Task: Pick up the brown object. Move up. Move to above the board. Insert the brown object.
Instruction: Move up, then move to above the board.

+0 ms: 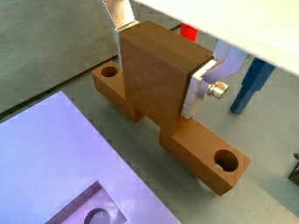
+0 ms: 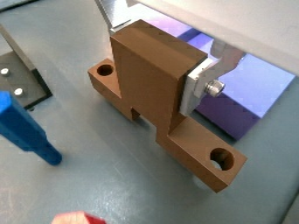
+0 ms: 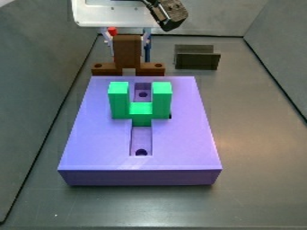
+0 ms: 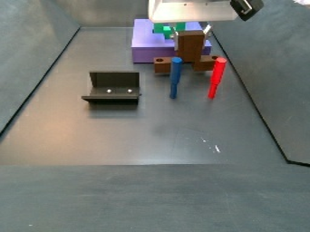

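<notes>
The brown object (image 1: pixel 152 87) is a wood-coloured upright block on a base strip with a hole near each end. My gripper (image 1: pixel 160 61) is shut on the block, one silver finger (image 1: pixel 201 87) flat on each side; both wrist views show this (image 2: pixel 158 61). In both side views the gripper (image 3: pixel 129 40) (image 4: pixel 190 32) holds the brown object (image 3: pixel 129 58) (image 4: pixel 188 50) low, just beyond the end of the lavender board (image 3: pixel 180 135) that is nearest the green U-shaped block (image 3: pixel 139 99). I cannot tell whether the base touches the floor. The board's corner shows in both wrist views (image 1: pixel 59 157) (image 2: pixel 233 96).
A blue peg (image 4: pixel 176 77) and a red peg (image 4: pixel 217 77) stand upright close to the brown object, on the side away from the board. The dark fixture (image 4: pixel 112 88) stands further off on the grey floor. Dark walls enclose the floor.
</notes>
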